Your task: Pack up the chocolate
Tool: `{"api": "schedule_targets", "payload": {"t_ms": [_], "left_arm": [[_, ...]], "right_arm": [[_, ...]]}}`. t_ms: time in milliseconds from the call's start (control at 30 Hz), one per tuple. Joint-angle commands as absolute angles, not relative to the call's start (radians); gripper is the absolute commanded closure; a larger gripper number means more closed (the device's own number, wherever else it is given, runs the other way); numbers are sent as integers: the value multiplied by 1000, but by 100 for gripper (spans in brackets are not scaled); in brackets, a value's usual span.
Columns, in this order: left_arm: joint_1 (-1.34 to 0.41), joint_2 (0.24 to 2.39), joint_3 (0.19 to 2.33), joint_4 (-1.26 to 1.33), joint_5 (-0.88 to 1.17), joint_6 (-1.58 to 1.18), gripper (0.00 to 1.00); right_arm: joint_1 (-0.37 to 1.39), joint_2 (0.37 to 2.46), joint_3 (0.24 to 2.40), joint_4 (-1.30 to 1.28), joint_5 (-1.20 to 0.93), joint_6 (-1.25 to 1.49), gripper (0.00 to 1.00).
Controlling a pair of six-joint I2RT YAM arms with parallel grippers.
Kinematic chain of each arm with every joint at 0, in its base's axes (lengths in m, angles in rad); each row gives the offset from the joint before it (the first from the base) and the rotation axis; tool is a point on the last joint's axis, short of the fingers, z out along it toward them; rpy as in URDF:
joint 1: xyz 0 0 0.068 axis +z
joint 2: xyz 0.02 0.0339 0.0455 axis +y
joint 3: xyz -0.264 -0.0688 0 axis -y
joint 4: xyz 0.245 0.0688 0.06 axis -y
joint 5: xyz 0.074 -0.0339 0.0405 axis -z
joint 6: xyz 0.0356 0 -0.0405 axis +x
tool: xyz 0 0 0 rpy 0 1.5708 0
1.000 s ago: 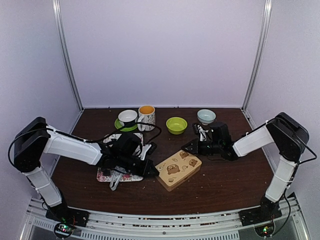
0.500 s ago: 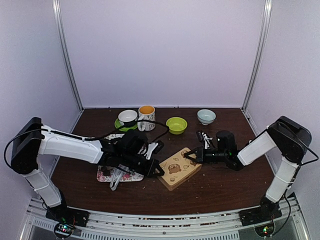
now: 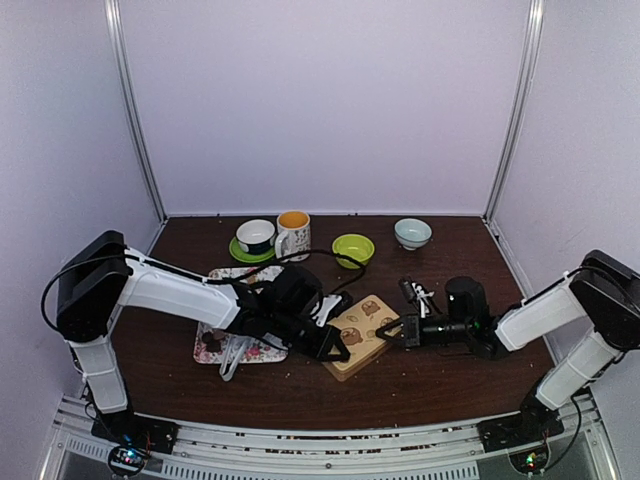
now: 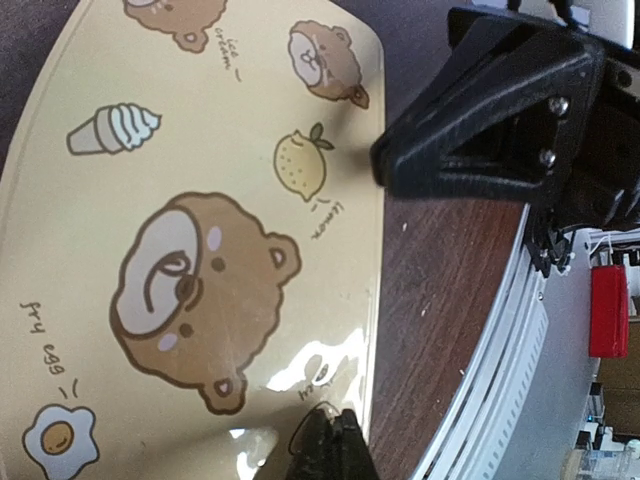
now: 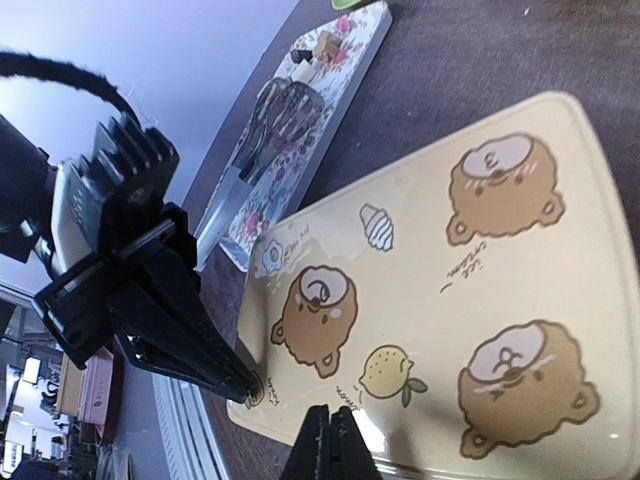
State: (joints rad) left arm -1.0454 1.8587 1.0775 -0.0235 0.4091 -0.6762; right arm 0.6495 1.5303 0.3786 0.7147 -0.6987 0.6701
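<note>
The tan tin lid (image 3: pixel 365 318) with bear prints lies flat mid-table; it also fills the left wrist view (image 4: pixel 200 150) and the right wrist view (image 5: pixel 450 260). My left gripper (image 3: pixel 343 352) is shut, its tips resting on the lid's near corner (image 4: pixel 332 440). My right gripper (image 3: pixel 385 333) is shut, its tips at the lid's right edge (image 5: pixel 330 440). Neither holds anything. A floral tray (image 3: pixel 250 350) lies left of the lid. A dark chocolate lump (image 3: pixel 208 340) sits at its left end, and small lumps (image 5: pixel 312 50) show there from the right wrist. Silver tongs (image 5: pixel 270 110) lie on the tray.
At the back stand a white cup on a green saucer (image 3: pixel 256 235), a mug (image 3: pixel 293 232), a green bowl (image 3: pixel 353 248) and a pale blue bowl (image 3: pixel 412 232). The table's front edge and metal rail (image 4: pixel 560 350) lie just beyond the lid.
My left gripper has moved right from the lid's left edge onto the lid's near corner. My right gripper has moved toward the front of the table, to the lid's right edge. The lid has shifted slightly.
</note>
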Motion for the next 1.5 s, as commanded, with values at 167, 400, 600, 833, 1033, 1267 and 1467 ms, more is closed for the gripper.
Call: {"api": "schedule_targets", "payload": {"t_ms": [167,400,600,833,1033,1267,1467], "left_arm": [[-1051,1759,1079,-67,364,-640,100],[-1053,1805,1046,-8,400,-680,100],[-1052,1843,1068,-52,392,-669,100],[-1051,1743,1119,-161,307,-618,100],[-1043,1625,1114,-252,196,-586,100],[-981,1418,1012,-332,-17,-587,100],[-907,1212,888,-361,-127,-589,100]], "right_arm": [[675,1717,378,857,-689,702,100],[675,1538,404,710,-686,651,100],[675,1455,424,599,-631,597,100],[675,1647,400,672,-600,608,100],[674,1598,401,650,-615,628,100],[675,1365,361,393,-553,591,100],[679,1200,343,89,-419,540,100]]}}
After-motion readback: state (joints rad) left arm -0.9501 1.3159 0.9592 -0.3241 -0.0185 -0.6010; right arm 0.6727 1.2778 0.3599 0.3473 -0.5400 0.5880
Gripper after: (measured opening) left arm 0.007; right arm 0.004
